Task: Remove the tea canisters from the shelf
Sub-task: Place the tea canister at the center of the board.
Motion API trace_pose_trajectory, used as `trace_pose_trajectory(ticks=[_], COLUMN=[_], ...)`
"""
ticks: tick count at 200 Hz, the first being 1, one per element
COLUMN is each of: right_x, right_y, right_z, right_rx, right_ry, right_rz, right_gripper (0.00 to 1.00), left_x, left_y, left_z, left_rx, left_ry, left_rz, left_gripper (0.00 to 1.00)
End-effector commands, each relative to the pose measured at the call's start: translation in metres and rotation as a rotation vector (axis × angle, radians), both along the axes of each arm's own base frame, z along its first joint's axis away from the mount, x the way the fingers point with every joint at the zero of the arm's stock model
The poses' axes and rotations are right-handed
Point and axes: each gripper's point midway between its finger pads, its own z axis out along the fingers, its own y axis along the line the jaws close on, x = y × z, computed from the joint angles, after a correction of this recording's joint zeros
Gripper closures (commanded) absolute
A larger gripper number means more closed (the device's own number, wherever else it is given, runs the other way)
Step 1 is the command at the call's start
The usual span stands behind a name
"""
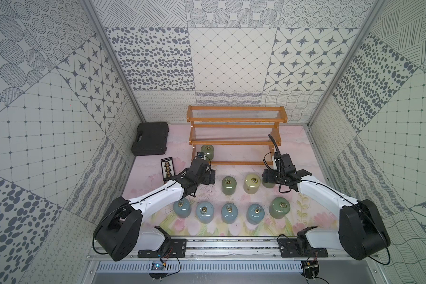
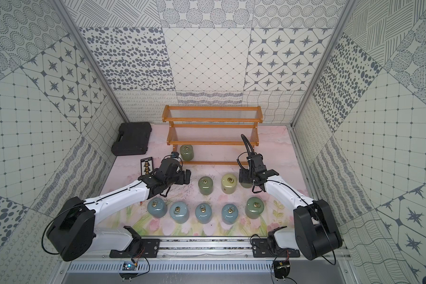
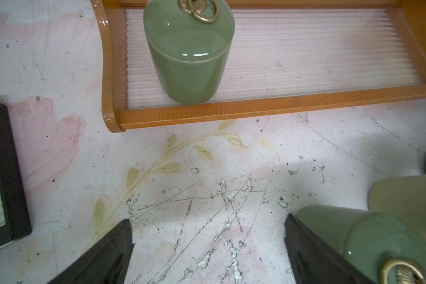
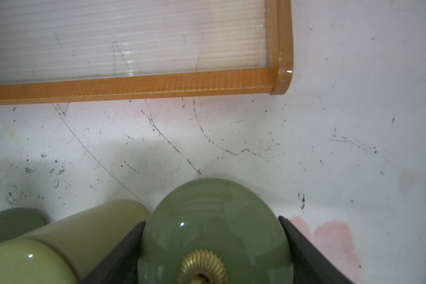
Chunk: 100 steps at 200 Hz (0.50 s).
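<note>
One sage canister [image 1: 207, 151] stands on the shelf [image 1: 236, 121], upright on the lowest tier near the frame's end, straight ahead of the left gripper [image 3: 208, 218]. The other eight stand off the rack on the table.

Left gripper: jaws spread wide, nothing between them, low over bare table. A loose green canister [image 3: 379, 236] sits close against the outer side of one finger; cannot tell whether they touch.

Right gripper [image 4: 212, 220]: closed on a held green canister [image 4: 214, 201], one finger on each flank just under the lid. The cream canister [image 4: 67, 236] is just beside one finger. Whether the held jar's base is down on the table is hidden.

Judgement: the step in hand is the left arm's reach for the sage canister.
- Pull clear of the loose green canister first, so the finger does not drag it
- Go in level and centred, with one finger passing each side of the jar
- Grip the straight wall below the lid seam; the glaze looks slippery and the lid may be loose
- Lift before retreating, so the base clears the front rail
- Keep the finger nearest the curved side panel off the wood
</note>
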Motion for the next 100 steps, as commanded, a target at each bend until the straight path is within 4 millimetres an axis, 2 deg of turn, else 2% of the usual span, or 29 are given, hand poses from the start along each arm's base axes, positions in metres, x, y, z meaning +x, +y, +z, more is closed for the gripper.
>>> trace_pose_trajectory(ticks=[1,100], right_x=[0.011,0.01], right_y=[0.004,0.003], right_z=[0.018,0.019], right_rx=[0.031,0.036], right_ry=[-0.087,-0.095], right_rz=[-0.012,-0.017], right_gripper=[0.22,0.12], left_x=[0.005,0.015], left_y=[-0.001,-0.008], left_z=[0.008,0.013], left_rx=[-0.023,-0.014], left_ry=[-0.028,-0.037], left_rz=[0.009,-0.001], left_gripper=[0.0,0.0])
